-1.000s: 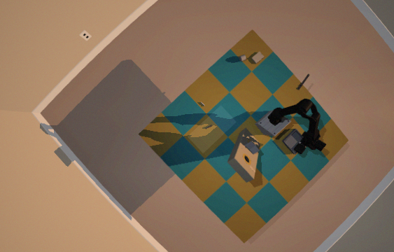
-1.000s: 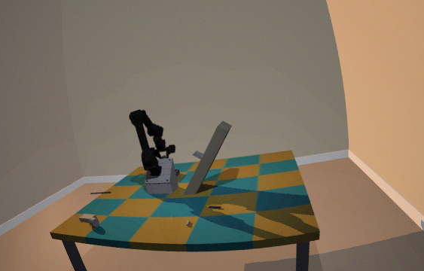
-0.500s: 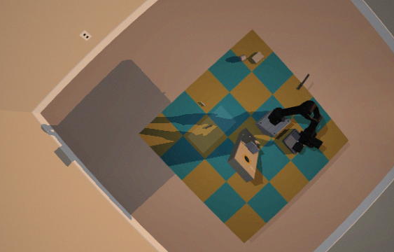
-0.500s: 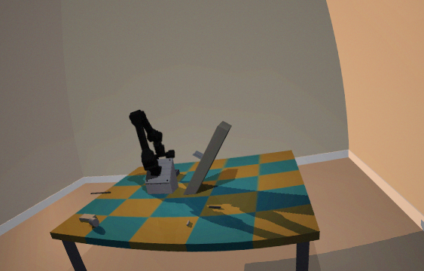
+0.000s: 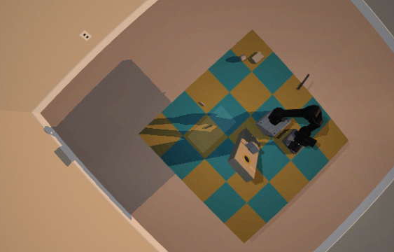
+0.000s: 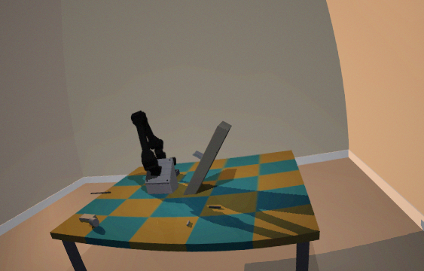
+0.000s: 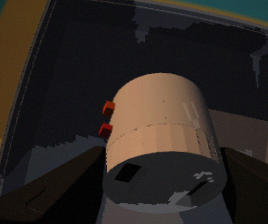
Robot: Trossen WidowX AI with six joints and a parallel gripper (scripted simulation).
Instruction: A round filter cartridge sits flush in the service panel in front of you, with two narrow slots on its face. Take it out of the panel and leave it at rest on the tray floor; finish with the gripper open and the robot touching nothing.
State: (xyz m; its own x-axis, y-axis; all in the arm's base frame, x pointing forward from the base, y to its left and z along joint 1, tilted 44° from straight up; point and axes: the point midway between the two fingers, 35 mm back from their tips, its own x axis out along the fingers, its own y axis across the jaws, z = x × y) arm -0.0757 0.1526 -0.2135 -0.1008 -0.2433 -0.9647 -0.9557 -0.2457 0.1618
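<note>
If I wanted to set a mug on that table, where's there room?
The squares between the leaning panel and the right edge look bare. It's crowded by the arm's base, where the gripper holds the cartridge over the tray.

Overhead, oblique side, close wrist views

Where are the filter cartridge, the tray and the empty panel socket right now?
Filter cartridge [image 7: 159,119]: wrist view, on its tan curved side.
Tray [image 7: 78,63]: wrist view, on bare dark floor left of the cartridge.
Panel socket [image 5: 246,159]: top view, on the dark round hole in the panel face.
</note>
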